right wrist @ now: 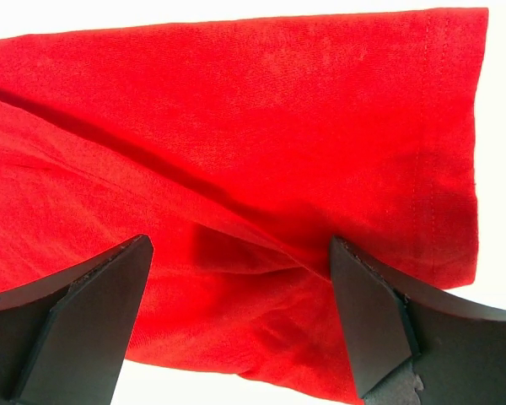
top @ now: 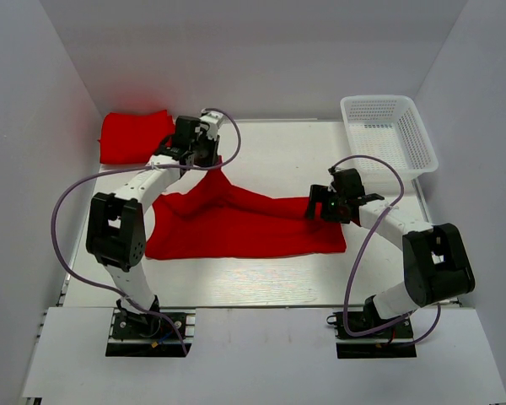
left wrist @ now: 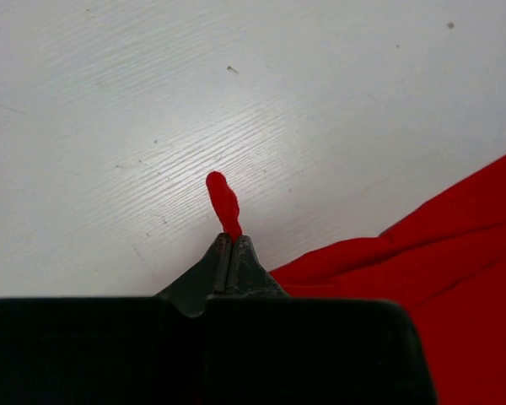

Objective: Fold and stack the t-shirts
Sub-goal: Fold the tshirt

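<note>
Red short-sleeved soft-fabric t-shirt (top: 253,224) lies spread on the white table (top: 261,287), limp and light. It likely drapes, so pinch corners. Its rear corner is clamped in the left gripper (left wrist: 230,240); the right gripper (right wrist: 240,253) hovers wide over its hemmed end.

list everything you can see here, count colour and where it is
spread t-shirt: 1, red, middle of the table, one part pulled up
folded t-shirt: 1, red, far left corner
mesh basket: 1, white, far right corner
table: 1, white, under everything
cables: 2, purple, one looping along each arm
left hand: 1, black, shut on a pinch of the spread t-shirt
right hand: 1, black, open over the spread t-shirt's right end
</note>
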Robot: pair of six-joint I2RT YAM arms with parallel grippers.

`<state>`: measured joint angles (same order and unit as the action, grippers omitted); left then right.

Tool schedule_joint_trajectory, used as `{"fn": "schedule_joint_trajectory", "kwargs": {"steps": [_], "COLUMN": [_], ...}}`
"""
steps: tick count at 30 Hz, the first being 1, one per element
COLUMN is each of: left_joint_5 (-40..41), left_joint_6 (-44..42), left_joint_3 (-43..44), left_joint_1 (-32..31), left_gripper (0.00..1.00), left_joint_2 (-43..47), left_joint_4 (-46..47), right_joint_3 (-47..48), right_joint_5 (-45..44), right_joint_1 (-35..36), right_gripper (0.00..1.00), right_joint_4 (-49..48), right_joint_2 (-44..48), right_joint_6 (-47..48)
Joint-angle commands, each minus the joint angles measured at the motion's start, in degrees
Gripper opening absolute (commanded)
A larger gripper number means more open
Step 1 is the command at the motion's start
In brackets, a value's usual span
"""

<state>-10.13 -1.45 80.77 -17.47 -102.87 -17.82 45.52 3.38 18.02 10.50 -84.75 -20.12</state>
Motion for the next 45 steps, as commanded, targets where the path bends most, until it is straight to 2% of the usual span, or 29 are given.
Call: {"fn": "schedule_joint_trajectory", "kwargs": {"steps": [1, 7, 10, 11, 13, 16, 17, 18, 21, 27, 30, 34, 39, 43, 45], "left_joint_5": [-5.33, -11.92, -15.51, -16.49, -20.69, -22.74, -20.65, -15.58, -4.25, 6.24, 10.55, 15.13, 14.61, 17.34, 18.04], "left_joint_6": [-5.22, -4.44, 1.35, 3.11, 5.75, 5.85, 5.85, 6.98, 11.54, 15.52, 16.48, 17.97, 18.50, 19.73, 19.73], "left_joint_3": [-0.78, -10.18, -19.84, -24.04, -27.67, -31.81, -31.82, -30.77, -24.63, -11.19, -6.87, -1.50, -0.88, 0.35, 0.96], "left_joint_1": [-0.10, -1.25, -2.30, -2.82, -3.36, -4.06, -4.06, -4.06, -4.06, -2.83, -2.83, -3.35, -3.97, -3.97, -3.97], "left_gripper": [0.00, 0.00, 0.00, 0.05, 0.18, 0.51, 0.71, 1.00, 1.00, 1.00, 1.00, 0.94, 0.90, 0.79, 0.62], "left_joint_2": [2.76, 11.35, 16.72, 20.30, 23.58, 28.24, 28.25, 28.77, 24.32, 14.73, 7.81, 1.11, -2.94, -5.49, -6.20], "left_joint_4": [-0.46, -5.02, -5.03, -5.03, -5.99, -9.24, -11.25, -12.40, -14.87, -17.06, -20.66, -27.08, -24.37, -24.36, -24.98], "right_joint_3": [0.36, 0.10, -0.16, -0.17, -0.08, 1.06, 1.41, 1.68, 1.86, 2.12, 2.38, 2.47, 2.12, 1.68, 1.51], "right_joint_5": [-0.48, 0.14, 0.05, 0.05, -0.12, -0.12, -0.12, -0.04, -0.65, -0.56, -0.56, -1.00, -1.18, -1.71, -2.06], "right_joint_1": [-0.09, -0.18, -0.09, -0.18, -0.35, -0.27, -0.18, -0.18, -0.09, -0.09, -0.35, -0.27, -0.44, -0.18, -0.27], "right_gripper": [0.90, 0.90, 0.90, 0.90, 0.90, 0.90, 0.90, 0.90, 0.90, 0.90, 0.90, 0.90, 0.90, 0.90, 0.90], "right_joint_4": [0.31, 0.31, 0.13, 0.13, 0.13, 0.83, 0.75, 0.83, 0.92, 1.36, 1.45, 1.80, 1.54, 1.28, 1.54], "right_joint_2": [-0.76, -1.47, -1.56, -1.65, -2.43, -3.75, -3.93, -4.11, -4.02, -3.93, -4.11, -4.11, -4.11, -3.84, -3.76], "right_joint_6": [-0.62, -0.80, -0.89, -0.71, -0.36, 0.17, 0.08, 0.25, 0.35, 0.52, 0.52, 0.69, 0.61, 0.43, 0.43]}}
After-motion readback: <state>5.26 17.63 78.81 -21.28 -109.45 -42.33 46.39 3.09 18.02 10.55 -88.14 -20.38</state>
